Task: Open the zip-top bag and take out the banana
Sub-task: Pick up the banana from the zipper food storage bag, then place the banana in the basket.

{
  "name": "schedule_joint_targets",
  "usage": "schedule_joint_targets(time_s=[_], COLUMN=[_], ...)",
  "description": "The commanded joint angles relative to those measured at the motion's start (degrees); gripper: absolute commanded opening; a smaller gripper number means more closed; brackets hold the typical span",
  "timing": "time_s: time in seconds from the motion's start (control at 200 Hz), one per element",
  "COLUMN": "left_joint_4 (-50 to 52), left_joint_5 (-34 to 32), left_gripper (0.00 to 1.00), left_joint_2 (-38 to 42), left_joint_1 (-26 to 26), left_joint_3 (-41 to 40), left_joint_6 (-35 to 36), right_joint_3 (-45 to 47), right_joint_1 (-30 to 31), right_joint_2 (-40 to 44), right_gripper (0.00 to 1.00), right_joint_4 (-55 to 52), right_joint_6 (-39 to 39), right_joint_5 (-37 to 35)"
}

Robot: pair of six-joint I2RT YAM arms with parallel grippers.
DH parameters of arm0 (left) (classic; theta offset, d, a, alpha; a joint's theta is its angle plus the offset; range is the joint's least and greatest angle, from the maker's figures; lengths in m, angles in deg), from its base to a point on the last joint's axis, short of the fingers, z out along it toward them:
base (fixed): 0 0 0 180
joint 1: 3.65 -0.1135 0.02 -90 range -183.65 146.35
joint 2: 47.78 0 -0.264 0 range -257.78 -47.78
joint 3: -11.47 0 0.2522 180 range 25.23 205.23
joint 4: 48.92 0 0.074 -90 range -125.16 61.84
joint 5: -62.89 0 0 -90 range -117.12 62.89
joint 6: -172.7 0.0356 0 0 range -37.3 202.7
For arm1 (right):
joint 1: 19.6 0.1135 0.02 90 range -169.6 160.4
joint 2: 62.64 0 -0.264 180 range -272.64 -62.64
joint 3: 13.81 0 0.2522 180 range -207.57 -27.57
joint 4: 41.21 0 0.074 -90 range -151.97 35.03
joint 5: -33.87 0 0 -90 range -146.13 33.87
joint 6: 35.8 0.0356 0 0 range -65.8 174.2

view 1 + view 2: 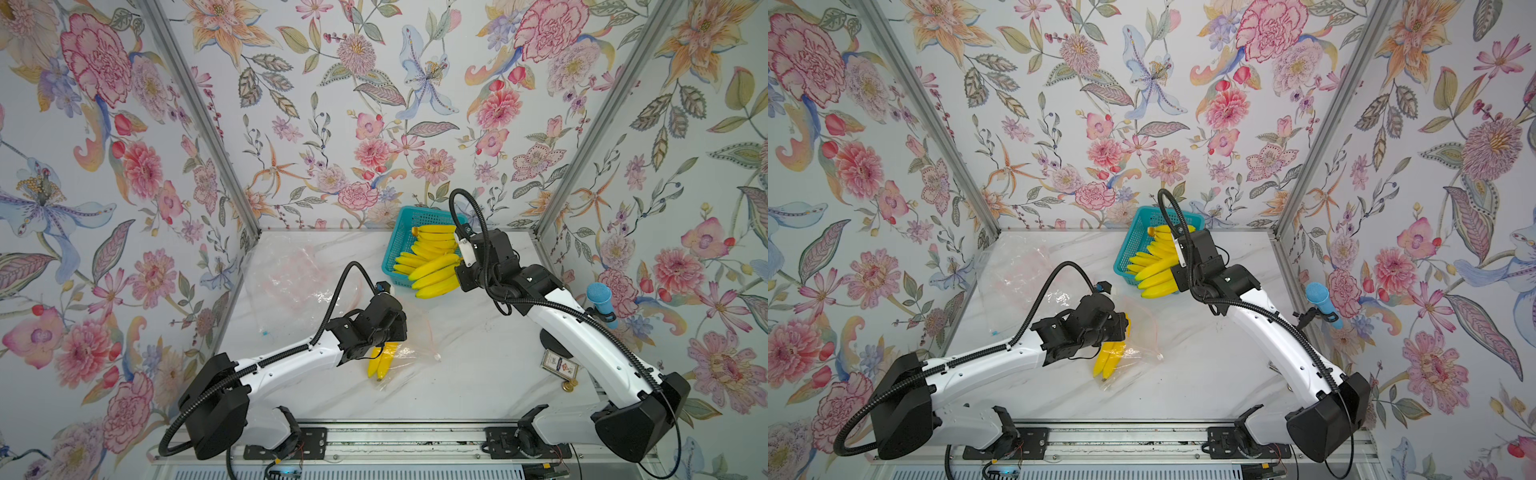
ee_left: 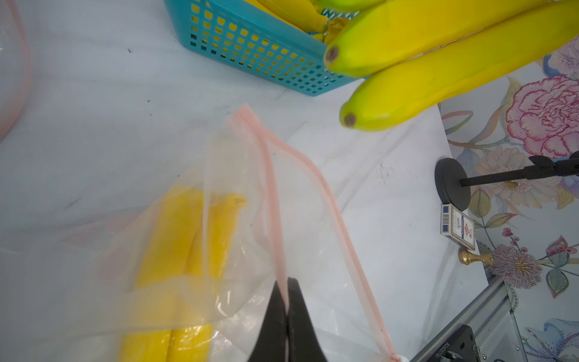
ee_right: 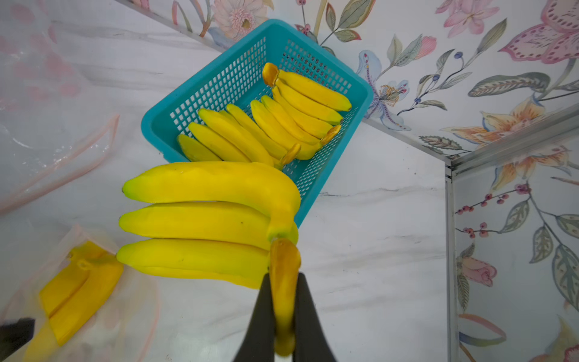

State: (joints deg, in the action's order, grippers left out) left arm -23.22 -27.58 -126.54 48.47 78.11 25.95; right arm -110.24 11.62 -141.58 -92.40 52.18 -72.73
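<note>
**Pink zip strip [image 2: 272,200] pinched, yellow bunch [image 3: 200,219] gripped at the basket [image 3: 272,29]**

The left gripper [image 2: 287,286] is clenched on one pink zip strip of the clear zip-top bag [image 2: 313,250]. Its black fingers [image 2: 274,319] meet with only that strip between them. The bag's second strip runs apart from the pinched one and joins it only at the far corner, so the mouth gapes. Inside, two yellow bananas [image 2: 169,250] lie side by side under the plastic, stalk ends toward the opening. In both top views the bag sits on the marble table [image 1: 457,374], apart from the teal basket, nearer the robot's base and on the left arm's side.

The right gripper [image 3: 283,279] is clamped on the brownish stalk of a bunch of at least three bananas. The bunch hangs at the basket's near corner, its tips pointing toward the bag. Whether it touches the rim cannot be told. More bananas [image 3: 282,119] fill the basket behind it.

A heap of empty clear bags [image 1: 286,270] lies beside the basket on the left arm's side. From the basket toward the right arm's base lie a small card box [image 1: 559,365] and a brass piece [image 1: 568,386]. A blue microphone [image 1: 599,301] stands at the table's edge on that same side.
</note>
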Motion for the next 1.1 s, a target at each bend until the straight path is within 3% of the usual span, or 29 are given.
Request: schedule_joint_targets(time_s=[0.0,0.37,0.771,0.851,0.996,1.096], left_joint_4=[1.0,2.9,-0.8,-1.1,-1.6,-2.3], left_joint_5=[0.4,4.5,11.0,12.6,16.3,19.2], left_gripper=[0.0,0.0,0.0,0.0,0.0,0.0], left_joint_2=[1.9,2.0,1.1,-0.1,-1.9,-2.6], left_joint_1=[-0.5,-2.0,-4.5,-5.0,-5.9,-6.7], left_joint_3=[-0.5,0.9,-0.9,-0.4,0.5,0.3], left_joint_6=[1.2,4.7,7.9,9.7,13.9,16.7], right_joint_3=[-4.6,-10.4,-19.0,-19.3,-19.8,-20.8], right_joint_1=[-2.9,-10.0,-8.6,-7.9,-6.9,-6.1], right_joint_2=[-2.9,-19.8,-35.8,-36.7,-37.5,-37.4], right_gripper=[0.0,0.0,0.03,0.08,0.29,0.37], right_joint_4=[3.4,18.8,20.8,20.1,18.4,15.8], right_joint_6=[3.3,20.1,21.6,21.4,20.5,20.4], right_joint_5=[3.2,11.8,11.7,11.1,10.2,8.0])
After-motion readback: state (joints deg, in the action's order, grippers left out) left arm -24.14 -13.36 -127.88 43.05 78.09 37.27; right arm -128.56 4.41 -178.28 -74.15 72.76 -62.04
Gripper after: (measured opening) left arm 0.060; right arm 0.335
